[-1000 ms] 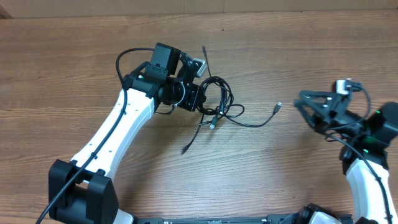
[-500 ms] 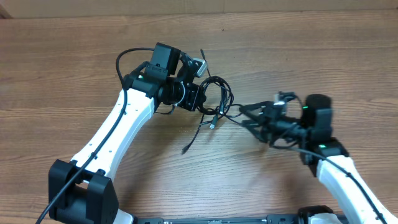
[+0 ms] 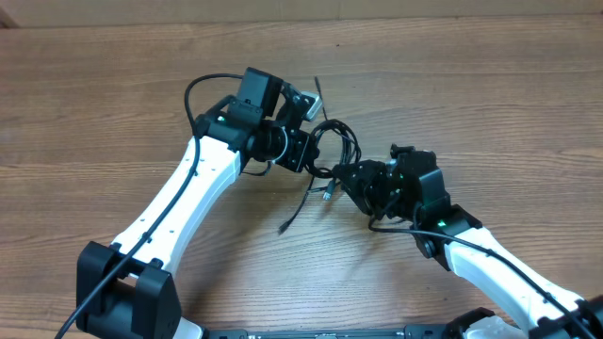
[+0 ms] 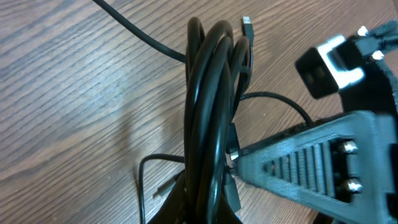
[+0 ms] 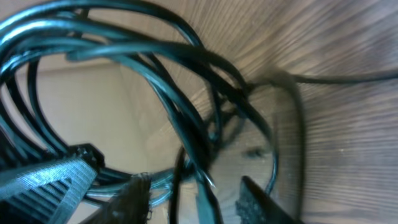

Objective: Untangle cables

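The cables (image 3: 335, 143) are a coiled black bundle at the table's middle. One loose strand trails down to a plug end (image 3: 282, 227) and another points up (image 3: 317, 90). My left gripper (image 3: 306, 151) is shut on the bundle's left side. In the left wrist view the bundle (image 4: 208, 93) runs upright out of the jaws (image 4: 208, 208), with a silvery plug (image 4: 247, 22) at its top. My right gripper (image 3: 350, 177) is at the bundle's lower right. In the right wrist view its fingers (image 5: 196, 202) are open, with strands of the coil (image 5: 180, 93) passing between them.
The wooden table (image 3: 490, 85) stretches to all sides. The left arm's thicker black lead (image 3: 193, 94) arcs over its wrist. The right gripper's ribbed finger (image 4: 311, 168) shows close beside the bundle in the left wrist view.
My right arm has swung left from the table's right edge to the bundle, covering the strand that lay toward the right. My left gripper has shifted slightly right with the bundle.
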`<state>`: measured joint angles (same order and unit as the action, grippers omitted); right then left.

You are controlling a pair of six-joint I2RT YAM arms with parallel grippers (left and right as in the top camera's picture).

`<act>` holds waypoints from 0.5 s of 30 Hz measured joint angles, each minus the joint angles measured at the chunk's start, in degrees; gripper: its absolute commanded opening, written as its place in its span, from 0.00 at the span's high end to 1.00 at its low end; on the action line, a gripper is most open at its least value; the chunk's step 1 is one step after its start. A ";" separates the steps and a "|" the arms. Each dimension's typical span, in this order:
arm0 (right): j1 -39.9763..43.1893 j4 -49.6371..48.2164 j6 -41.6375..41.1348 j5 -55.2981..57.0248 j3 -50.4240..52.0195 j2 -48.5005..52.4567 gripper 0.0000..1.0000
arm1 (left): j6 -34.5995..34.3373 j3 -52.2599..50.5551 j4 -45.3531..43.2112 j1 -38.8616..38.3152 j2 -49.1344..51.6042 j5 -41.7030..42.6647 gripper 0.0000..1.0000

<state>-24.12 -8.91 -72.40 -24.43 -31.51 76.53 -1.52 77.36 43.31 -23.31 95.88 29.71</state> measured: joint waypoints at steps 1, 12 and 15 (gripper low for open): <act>-0.04 -0.68 -0.59 0.02 0.00 0.33 0.82 | -0.02 0.00 -0.02 -0.17 0.00 -0.02 0.95; 1.40 -11.43 0.50 -3.87 0.02 0.74 0.96 | -0.02 0.00 -0.11 -0.35 0.00 -0.46 0.96; 3.96 -15.63 2.27 -8.07 0.02 0.74 0.96 | -0.04 0.00 -0.33 -0.35 0.00 -0.66 0.96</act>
<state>-20.16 -24.53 -70.13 -32.49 -31.48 77.28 -1.56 77.36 42.98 -23.66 95.88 29.06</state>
